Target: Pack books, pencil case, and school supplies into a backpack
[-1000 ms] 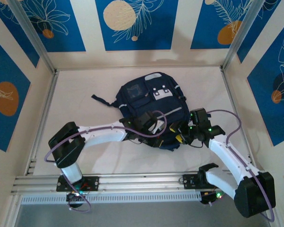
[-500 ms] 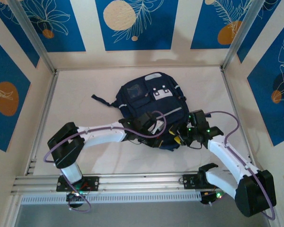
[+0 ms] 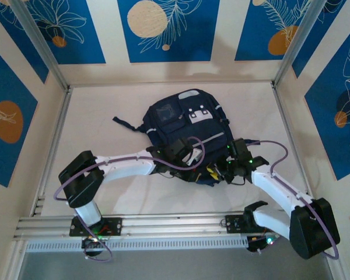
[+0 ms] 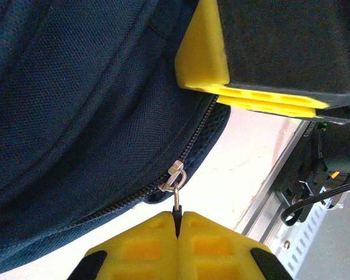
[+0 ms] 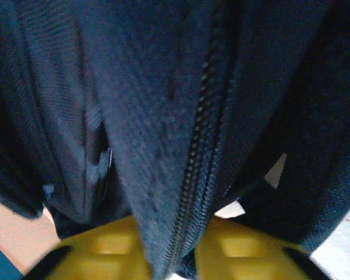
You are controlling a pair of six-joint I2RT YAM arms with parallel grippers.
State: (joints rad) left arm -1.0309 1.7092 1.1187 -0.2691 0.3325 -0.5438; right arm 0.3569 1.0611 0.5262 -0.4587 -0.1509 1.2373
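L end effector (image 4: 177,217) pinched tight on zipper pull (image 4: 176,177) at near edge of backpack (image 3: 184,125); R end effector (image 5: 169,248) just beside, narrow, clamping fabric fold w/ zipper teeth (image 5: 195,157). Backpack lies flat mid table (image 3: 105,111), front up, strap (image 3: 123,123) trailing left.

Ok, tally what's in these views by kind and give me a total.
Backpack: 1
Zipper pull: 1
Arms: 2, left arm and right arm
Tools: 2, left tool and right tool
Total: 6
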